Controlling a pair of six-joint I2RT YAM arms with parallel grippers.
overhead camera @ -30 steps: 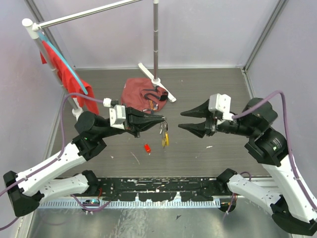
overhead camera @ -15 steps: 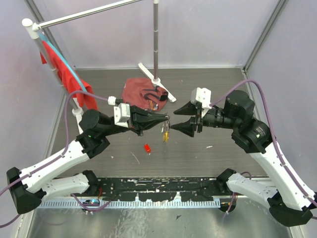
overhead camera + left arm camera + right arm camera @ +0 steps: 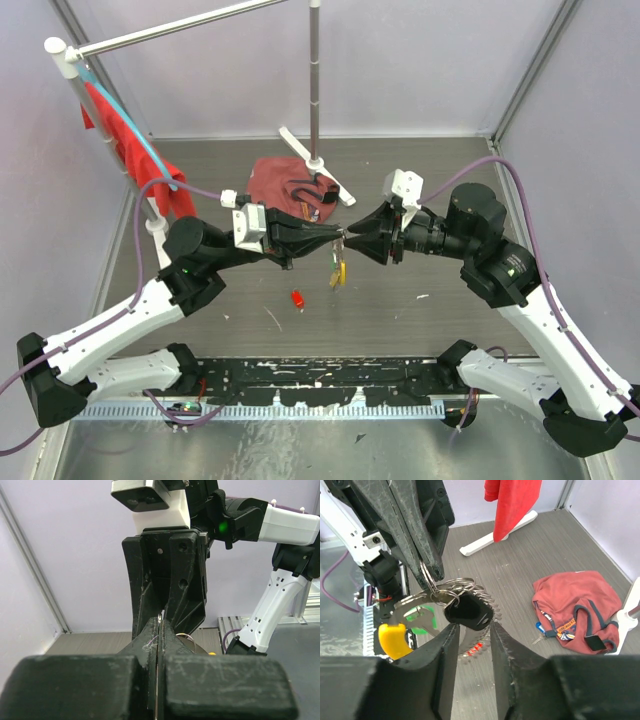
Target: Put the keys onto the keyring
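Above the table's middle, my left gripper (image 3: 333,237) is shut on the keyring (image 3: 487,611), a silvery coiled wire loop with small split rings. A bunch of keys (image 3: 338,270) hangs below it, among them a yellow-headed key (image 3: 394,640) and a green-headed key (image 3: 422,620). My right gripper (image 3: 349,240) meets it tip to tip, its fingers closing on the black-headed key (image 3: 467,612) of the bunch. In the left wrist view my left gripper (image 3: 160,622) pinches a thin metal edge, with the right gripper (image 3: 162,611) just beyond. A red key (image 3: 297,298) lies loose on the table below.
A red cloth pouch (image 3: 290,192) with a lanyard lies behind the grippers, a blue-headed key (image 3: 540,627) at its edge. The white-footed pole stand (image 3: 315,150) rises behind it. A red cloth (image 3: 130,150) hangs on the rack at left.
My right gripper has moved left up to the left gripper and is closing onto the bunch. The left gripper has edged right with the keyring.
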